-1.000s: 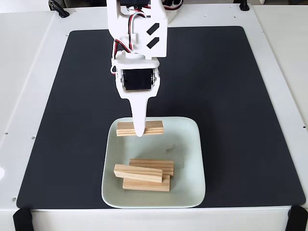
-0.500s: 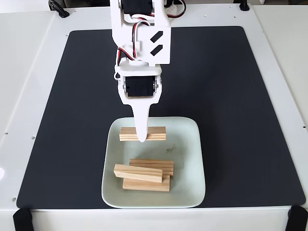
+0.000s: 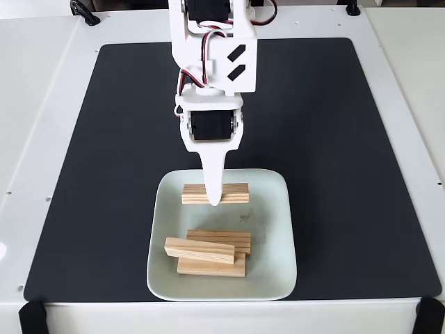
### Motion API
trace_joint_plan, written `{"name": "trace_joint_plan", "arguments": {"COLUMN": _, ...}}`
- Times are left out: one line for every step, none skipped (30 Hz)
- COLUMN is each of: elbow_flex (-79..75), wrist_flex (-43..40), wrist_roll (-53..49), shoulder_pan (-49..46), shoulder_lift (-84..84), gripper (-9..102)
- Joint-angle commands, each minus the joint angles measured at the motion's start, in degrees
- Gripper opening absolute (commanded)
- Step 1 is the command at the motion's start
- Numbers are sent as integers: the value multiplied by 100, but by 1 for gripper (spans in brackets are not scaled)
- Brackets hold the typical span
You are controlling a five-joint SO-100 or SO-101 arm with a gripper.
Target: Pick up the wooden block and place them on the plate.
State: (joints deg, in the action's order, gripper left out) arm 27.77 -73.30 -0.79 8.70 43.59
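Observation:
In the fixed view my white gripper (image 3: 215,200) reaches down from the top, shut on a grooved wooden block (image 3: 233,193) that lies crosswise over the far half of the pale mint-green plate (image 3: 278,236). Whether this block touches the plate cannot be told. Three more wooden blocks (image 3: 208,252) lie stacked in the near half of the plate, one tilted across the others. A small brownish speck sits near the plate's centre.
The plate rests at the near edge of a black mat (image 3: 327,139) on a white table (image 3: 35,83). Black clamps (image 3: 31,316) sit at the near corners, and a cable (image 3: 83,12) lies at the far left.
The gripper has carried the held block slightly rightward and nearer, still over the plate's far half. The stacked blocks have not moved.

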Motion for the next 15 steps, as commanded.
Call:
{"name": "trace_joint_plan", "arguments": {"elbow_flex": -290, "wrist_flex": 62, "wrist_roll": 35, "shoulder_pan": 35, "shoulder_lift": 79, "gripper": -1}}
{"name": "trace_joint_plan", "arguments": {"elbow_flex": -290, "wrist_flex": 62, "wrist_roll": 35, "shoulder_pan": 35, "shoulder_lift": 79, "gripper": -1}}
{"name": "trace_joint_plan", "arguments": {"elbow_flex": -281, "wrist_flex": 62, "wrist_roll": 35, "shoulder_pan": 44, "shoulder_lift": 88, "gripper": 0}}
{"name": "trace_joint_plan", "arguments": {"elbow_flex": -281, "wrist_flex": 62, "wrist_roll": 26, "shoulder_pan": 44, "shoulder_lift": 88, "gripper": 0}}
{"name": "trace_joint_plan", "arguments": {"elbow_flex": -272, "wrist_flex": 62, "wrist_roll": 18, "shoulder_pan": 44, "shoulder_lift": 88, "gripper": 0}}
{"name": "trace_joint_plan", "arguments": {"elbow_flex": -264, "wrist_flex": 62, "wrist_roll": 18, "shoulder_pan": 44, "shoulder_lift": 97, "gripper": 0}}
{"name": "trace_joint_plan", "arguments": {"elbow_flex": -237, "wrist_flex": 62, "wrist_roll": 18, "shoulder_pan": 44, "shoulder_lift": 105, "gripper": 1}}
{"name": "trace_joint_plan", "arguments": {"elbow_flex": -211, "wrist_flex": 62, "wrist_roll": 18, "shoulder_pan": 44, "shoulder_lift": 114, "gripper": 4}}
{"name": "trace_joint_plan", "arguments": {"elbow_flex": -202, "wrist_flex": 62, "wrist_roll": 18, "shoulder_pan": 44, "shoulder_lift": 114, "gripper": 9}}
{"name": "trace_joint_plan", "arguments": {"elbow_flex": -202, "wrist_flex": 62, "wrist_roll": 18, "shoulder_pan": 44, "shoulder_lift": 132, "gripper": 14}}
{"name": "trace_joint_plan", "arguments": {"elbow_flex": -202, "wrist_flex": 62, "wrist_roll": 18, "shoulder_pan": 44, "shoulder_lift": 141, "gripper": 20}}
{"name": "trace_joint_plan", "arguments": {"elbow_flex": -202, "wrist_flex": 53, "wrist_roll": 18, "shoulder_pan": 44, "shoulder_lift": 149, "gripper": 26}}
{"name": "trace_joint_plan", "arguments": {"elbow_flex": -193, "wrist_flex": 53, "wrist_roll": 18, "shoulder_pan": 44, "shoulder_lift": 158, "gripper": 32}}
{"name": "trace_joint_plan", "arguments": {"elbow_flex": -193, "wrist_flex": 53, "wrist_roll": 18, "shoulder_pan": 35, "shoulder_lift": 158, "gripper": 37}}
{"name": "trace_joint_plan", "arguments": {"elbow_flex": -193, "wrist_flex": 35, "wrist_roll": 18, "shoulder_pan": 35, "shoulder_lift": 167, "gripper": 41}}
